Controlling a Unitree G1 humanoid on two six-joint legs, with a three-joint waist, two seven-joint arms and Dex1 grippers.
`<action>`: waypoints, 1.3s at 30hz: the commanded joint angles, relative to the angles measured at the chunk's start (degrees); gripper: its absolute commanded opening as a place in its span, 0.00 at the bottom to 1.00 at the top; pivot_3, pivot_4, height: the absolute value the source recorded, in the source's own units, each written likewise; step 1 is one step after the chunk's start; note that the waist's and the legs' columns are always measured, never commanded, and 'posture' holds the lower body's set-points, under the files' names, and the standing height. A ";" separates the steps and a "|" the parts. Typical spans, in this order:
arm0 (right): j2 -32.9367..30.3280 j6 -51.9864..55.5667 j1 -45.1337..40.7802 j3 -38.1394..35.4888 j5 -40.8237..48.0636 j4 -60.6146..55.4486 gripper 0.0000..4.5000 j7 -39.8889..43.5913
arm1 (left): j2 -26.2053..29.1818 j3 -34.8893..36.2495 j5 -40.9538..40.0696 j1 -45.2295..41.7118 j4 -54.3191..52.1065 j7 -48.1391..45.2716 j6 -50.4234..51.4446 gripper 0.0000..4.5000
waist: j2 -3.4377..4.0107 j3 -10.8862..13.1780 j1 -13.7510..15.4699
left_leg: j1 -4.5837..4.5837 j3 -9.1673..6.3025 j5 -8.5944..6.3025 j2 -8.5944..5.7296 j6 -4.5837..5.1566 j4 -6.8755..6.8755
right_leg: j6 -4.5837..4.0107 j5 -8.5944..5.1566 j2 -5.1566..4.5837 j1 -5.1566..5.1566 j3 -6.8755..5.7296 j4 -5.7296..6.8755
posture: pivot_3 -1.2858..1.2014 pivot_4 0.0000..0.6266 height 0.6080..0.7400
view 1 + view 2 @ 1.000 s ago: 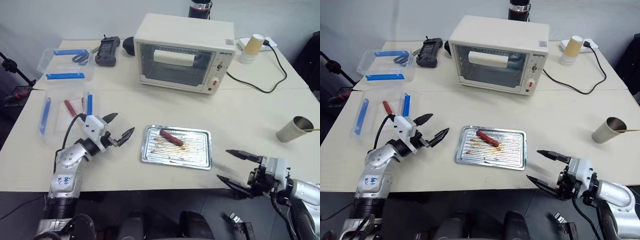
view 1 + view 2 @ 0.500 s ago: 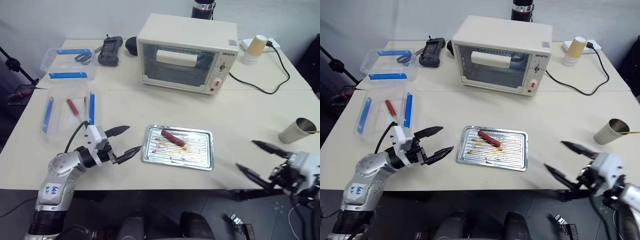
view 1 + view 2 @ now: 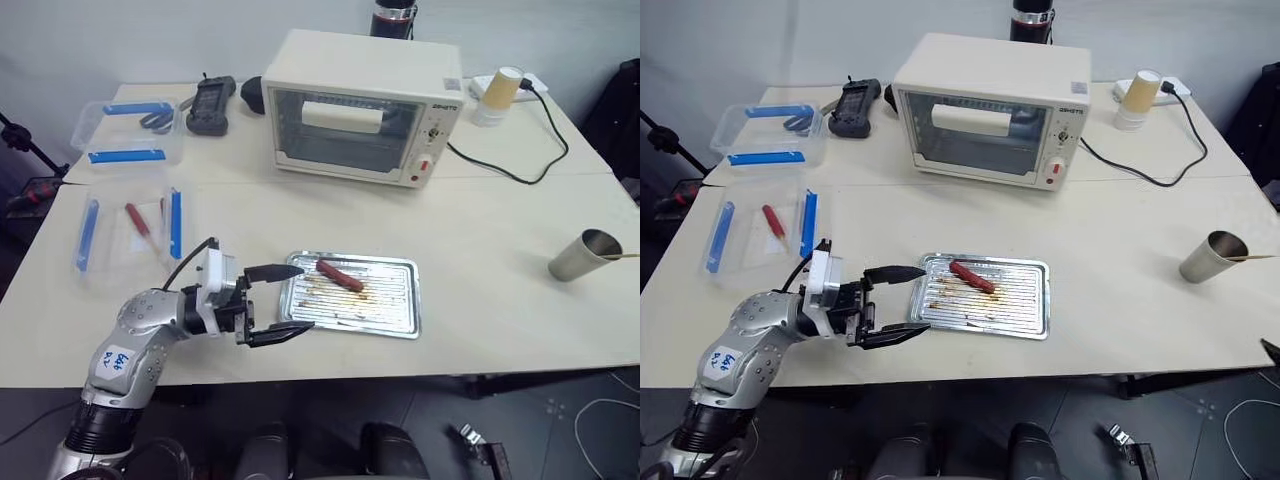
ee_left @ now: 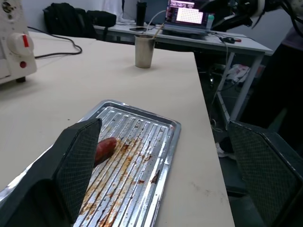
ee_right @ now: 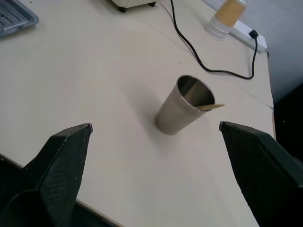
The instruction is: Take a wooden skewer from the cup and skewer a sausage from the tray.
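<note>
Currently both pincers released, nothing held. Left pincer (image 3: 283, 299) straddles tray (image 3: 398, 323) near edge, prob. to steady it; sausage (image 3: 340, 275) lies inside. Right pincer (image 5: 156, 156) aimed at cup (image 5: 182, 106) w/ wooden skewer (image 5: 210, 107) poking over rim, far right of worktop (image 3: 480, 230).

Bare table (image 3: 500, 240) between tray (image 3: 400, 322) and cup (image 3: 578, 256); toaster oven (image 3: 365, 105) blocks behind.

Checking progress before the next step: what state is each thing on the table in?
cup: upright, skewer inside.
wooden skewer: tip poking over the cup's rim.
sausage: lying on the tray, unskewered.
tray: flat, streaked brown.
left gripper: jaws open at the tray's edge.
right gripper: jaws open, facing the cup.
oven: door shut.
</note>
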 commanded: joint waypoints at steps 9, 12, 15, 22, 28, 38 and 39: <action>-20.56 -0.93 -30.76 29.03 -11.25 26.37 1.00 11.12 | -3.45 -0.15 -1.01 -0.85 -4.20 3.43 0.95 0.99 | -0.01 0.02 0.12 | -0.20 0.34 -0.02 0.17 0.03 0.15 | 0.01 0.01 -0.04 -0.09 -0.07 -0.02 | 0.52 0.24 1.00; -20.11 -2.58 -43.00 38.05 -16.54 33.89 1.00 12.80 | -3.37 0.15 -1.04 0.35 -5.91 4.55 1.45 0.99 | 0.08 0.06 -0.07 | -0.22 0.38 -0.02 0.15 0.03 0.18 | 0.02 0.01 -0.02 -0.08 -0.11 -0.04 | 0.52 0.24 1.00; -18.68 -6.21 -52.43 43.81 -20.73 41.30 1.00 14.29 | -2.91 0.63 -1.27 1.63 -7.73 5.57 2.10 0.99 | 0.18 0.10 -0.14 | -0.21 0.45 -0.02 0.14 0.02 0.17 | 0.02 0.01 -0.02 -0.12 -0.07 -0.05 | 0.52 0.24 1.00; -16.08 -12.33 -66.12 50.51 -27.83 53.31 1.00 13.91 | -2.39 1.37 -1.56 2.60 -10.15 7.39 3.34 0.99 | 0.22 0.09 -0.08 | -0.20 0.49 -0.02 0.13 0.01 0.20 | 0.02 0.01 -0.01 -0.12 -0.05 -0.05 | 0.52 0.24 1.00; -14.68 -14.38 -71.73 53.55 -32.09 59.28 1.00 13.06 | -1.87 1.42 -1.71 2.05 -10.39 7.57 3.99 0.99 | 0.24 0.09 -0.10 | -0.20 0.50 -0.02 0.13 -0.01 0.19 | 0.02 0.01 -0.01 -0.13 -0.05 -0.05 | 0.52 0.24 1.00; -13.77 -13.85 -75.74 54.38 -34.57 62.27 0.58 13.22 | -1.87 1.66 -1.22 2.10 -10.42 7.88 3.87 1.00 | 0.29 0.07 -0.10 | -0.20 0.50 -0.02 0.12 -0.01 0.19 | 0.02 0.01 0.00 -0.13 -0.05 -0.01 | 0.52 0.24 1.00; -13.78 -13.87 -75.85 54.41 -34.69 62.32 0.50 13.26 | -1.93 1.65 -1.18 2.06 -10.34 7.91 3.81 1.00 | 0.29 0.07 -0.10 | -0.20 0.50 -0.02 0.12 -0.01 0.19 | 0.02 0.01 0.00 -0.13 -0.05 -0.01 | 0.52 0.24 1.00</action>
